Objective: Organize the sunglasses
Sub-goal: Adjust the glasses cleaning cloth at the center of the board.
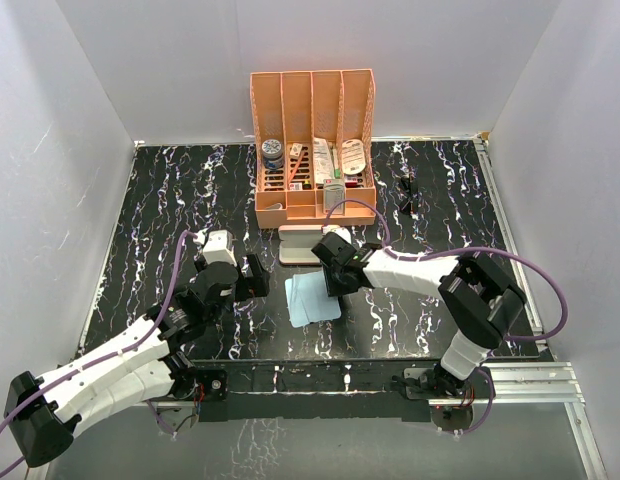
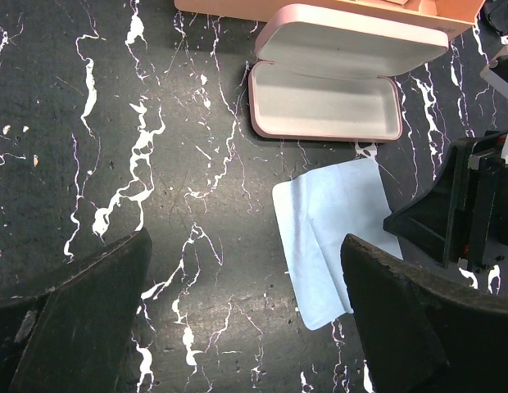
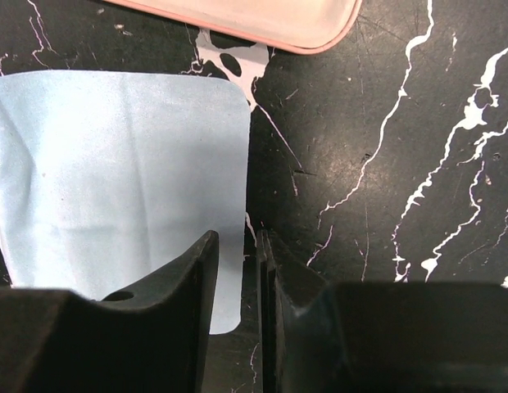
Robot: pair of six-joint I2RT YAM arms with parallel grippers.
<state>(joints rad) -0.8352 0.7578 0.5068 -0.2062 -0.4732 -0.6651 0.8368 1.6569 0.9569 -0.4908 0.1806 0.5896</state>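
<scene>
The sunglasses point(image 1: 407, 192) are small, black and folded, and lie on the marble table right of the orange organizer. The pink case point(image 1: 300, 243) lies open in front of the organizer, empty in the left wrist view point(image 2: 326, 106). A light blue cloth point(image 1: 312, 298) lies flat just in front of it. My right gripper point(image 1: 336, 280) is low over the cloth's right edge point(image 3: 115, 180). Its jaws point(image 3: 238, 246) stand a narrow gap apart, straddling that edge and holding nothing. My left gripper point(image 1: 252, 278) is wide open and empty point(image 2: 246, 254), left of the cloth point(image 2: 328, 237).
An orange desk organizer point(image 1: 312, 150) with several filled compartments stands at the back centre. White walls enclose the table on three sides. A metal rail point(image 1: 510, 375) runs along the near edge. The two grippers are close together on either side of the cloth.
</scene>
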